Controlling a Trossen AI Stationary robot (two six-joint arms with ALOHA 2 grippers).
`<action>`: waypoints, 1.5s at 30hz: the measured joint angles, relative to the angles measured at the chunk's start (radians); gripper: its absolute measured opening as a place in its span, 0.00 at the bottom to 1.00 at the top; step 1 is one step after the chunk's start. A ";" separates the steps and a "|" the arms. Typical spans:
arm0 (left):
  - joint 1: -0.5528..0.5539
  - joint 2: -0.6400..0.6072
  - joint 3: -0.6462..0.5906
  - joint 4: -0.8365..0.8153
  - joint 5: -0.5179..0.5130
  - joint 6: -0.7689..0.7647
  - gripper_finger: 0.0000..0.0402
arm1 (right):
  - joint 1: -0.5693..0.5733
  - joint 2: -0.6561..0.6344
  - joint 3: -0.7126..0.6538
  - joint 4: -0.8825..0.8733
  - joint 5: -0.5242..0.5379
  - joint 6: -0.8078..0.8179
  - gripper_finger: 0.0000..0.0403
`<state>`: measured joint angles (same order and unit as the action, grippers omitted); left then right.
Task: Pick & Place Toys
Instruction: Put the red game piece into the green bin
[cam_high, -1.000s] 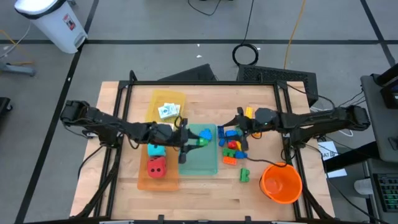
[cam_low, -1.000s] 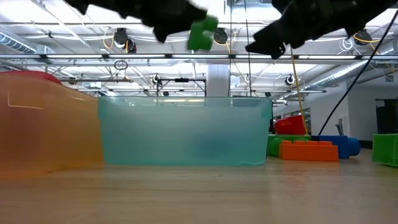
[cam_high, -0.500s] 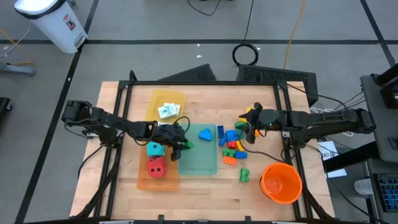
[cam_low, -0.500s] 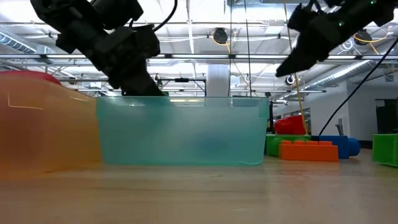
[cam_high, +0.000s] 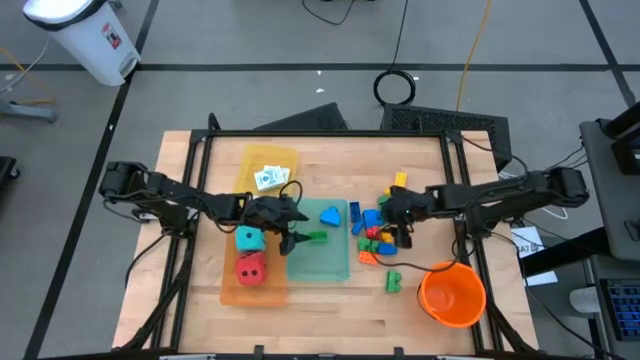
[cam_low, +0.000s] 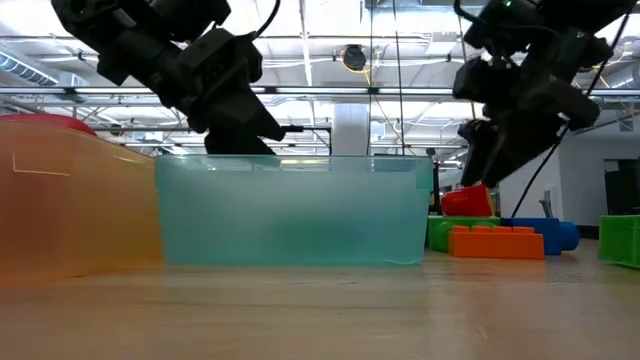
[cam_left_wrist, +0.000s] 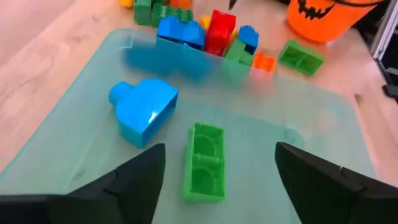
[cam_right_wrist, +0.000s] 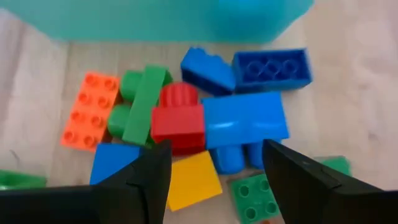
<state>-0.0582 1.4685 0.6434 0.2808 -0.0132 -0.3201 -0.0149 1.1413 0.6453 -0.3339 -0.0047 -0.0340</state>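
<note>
A green brick (cam_left_wrist: 204, 163) (cam_high: 313, 238) lies flat on the floor of the teal tray (cam_high: 322, 262), beside a blue brick (cam_left_wrist: 144, 112). My left gripper (cam_left_wrist: 221, 149) (cam_high: 296, 238) hangs open low over the tray, one finger on each side of the green brick and clear of it. On the wood right of the tray lies a pile of bricks: red (cam_right_wrist: 178, 118), blue (cam_right_wrist: 245, 121), yellow (cam_right_wrist: 193, 179), orange (cam_right_wrist: 91, 109), green (cam_right_wrist: 140, 102). My right gripper (cam_right_wrist: 216, 149) (cam_high: 396, 226) stands open just above the pile, tipped downward, touching nothing.
An orange tray (cam_high: 236, 292) at the left holds a teal die (cam_high: 250, 240) and a red die (cam_high: 250, 268). A yellow tray (cam_high: 250, 160) behind it holds white cards (cam_high: 268, 178). An orange bucket (cam_high: 452, 293) stands near right, with a loose green brick (cam_high: 393, 281) beside it.
My left gripper has come down into the teal tray with the green brick and let go of it; the brick now lies on the tray floor. My right gripper has tipped downward and sunk toward the brick pile.
</note>
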 joint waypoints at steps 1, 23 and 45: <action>0.000 0.000 0.000 0.008 0.000 0.002 0.79 | 0.004 0.020 0.000 0.010 0.000 -0.002 0.53; 0.000 0.000 0.001 0.047 -0.017 0.029 0.85 | 0.103 0.121 0.000 0.131 0.002 0.094 0.55; 0.000 0.000 0.001 0.057 -0.016 0.037 0.85 | 0.073 0.146 0.000 0.164 0.003 0.033 0.22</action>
<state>-0.0582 1.4685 0.6445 0.3378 -0.0296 -0.2832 0.0582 1.2874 0.6453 -0.1704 -0.0017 -0.0008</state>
